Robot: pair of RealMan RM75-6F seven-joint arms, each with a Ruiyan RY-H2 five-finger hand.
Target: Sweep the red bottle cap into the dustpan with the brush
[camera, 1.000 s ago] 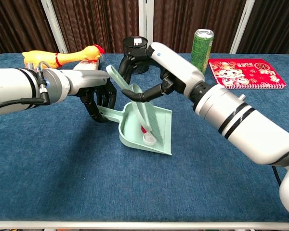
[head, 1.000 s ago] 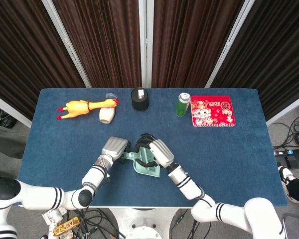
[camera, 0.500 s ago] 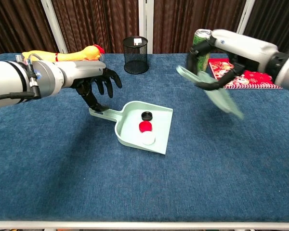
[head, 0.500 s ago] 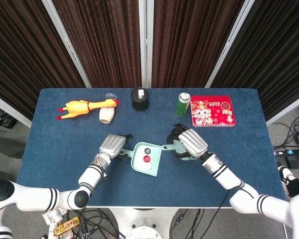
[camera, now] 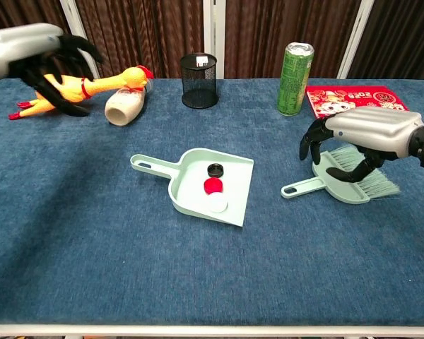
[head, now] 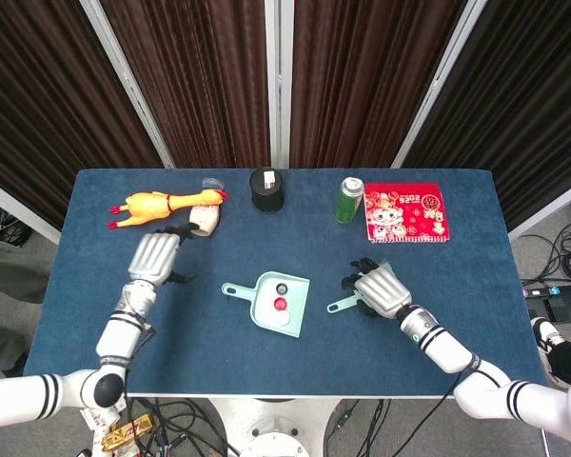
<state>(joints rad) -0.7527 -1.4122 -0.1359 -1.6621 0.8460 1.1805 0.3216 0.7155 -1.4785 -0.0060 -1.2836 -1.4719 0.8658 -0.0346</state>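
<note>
The mint dustpan lies flat at the table's middle, its handle pointing left. Inside it sits the red bottle cap, between a black cap and a white cap. The mint brush lies on the cloth to the right of the pan. My right hand arches over its head with fingers open. My left hand hangs far left with fingers spread, holding nothing.
A yellow rubber chicken and a white bottle on its side lie at the back left, under my left hand. A black mesh cup, a green can and a red notebook stand along the back.
The right hand has brought the brush down from the air onto the table right of the pan. The left hand let go of the dustpan handle and swung far left and up.
</note>
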